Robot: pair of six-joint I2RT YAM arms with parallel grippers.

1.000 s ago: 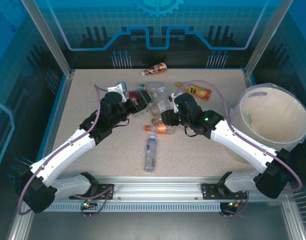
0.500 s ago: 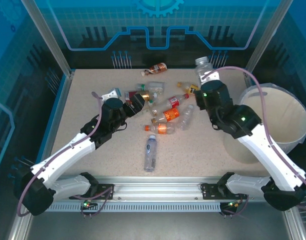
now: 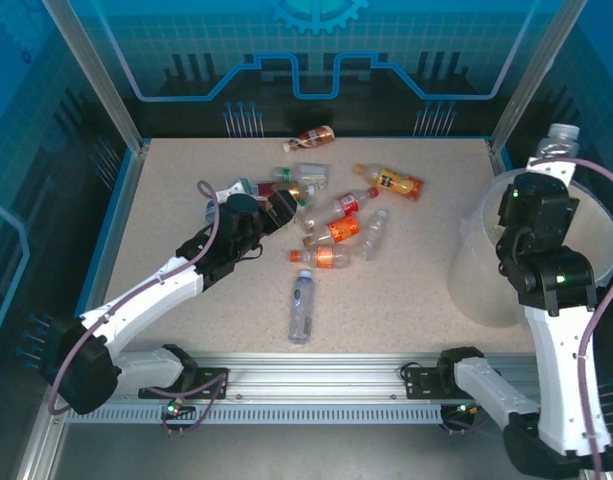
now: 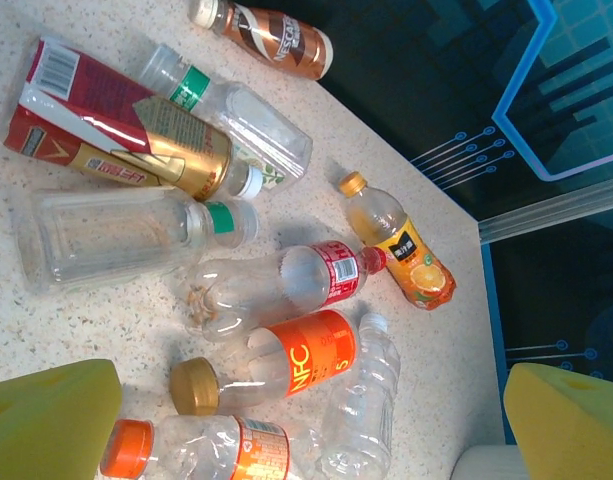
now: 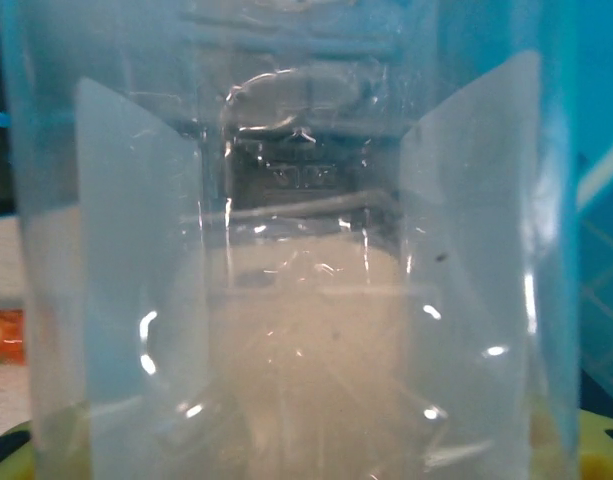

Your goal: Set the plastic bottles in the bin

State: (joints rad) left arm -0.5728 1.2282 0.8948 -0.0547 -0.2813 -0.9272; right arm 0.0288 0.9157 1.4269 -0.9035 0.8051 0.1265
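Clear plastic, pinched in the right jaws: a bottle (image 3: pixel 556 140) held high above the bin (image 3: pixel 478 285) at the right edge of the counter (image 3: pixel 406 290). It looks to hang near the far rim, so the sound move is to bring it over the pale middle, dip a touch, then release — a drop from here could clip the rim and bounce out. Left jaws are spread wide above the pile: an orange-label bottle (image 4: pixel 301 362), a red-label bottle (image 4: pixel 286 285) and a juice bottle (image 4: pixel 401 250) lie crowded, some touching — awkward picking. A lone bottle (image 3: pixel 301 305) lies apart, nearer the bases.
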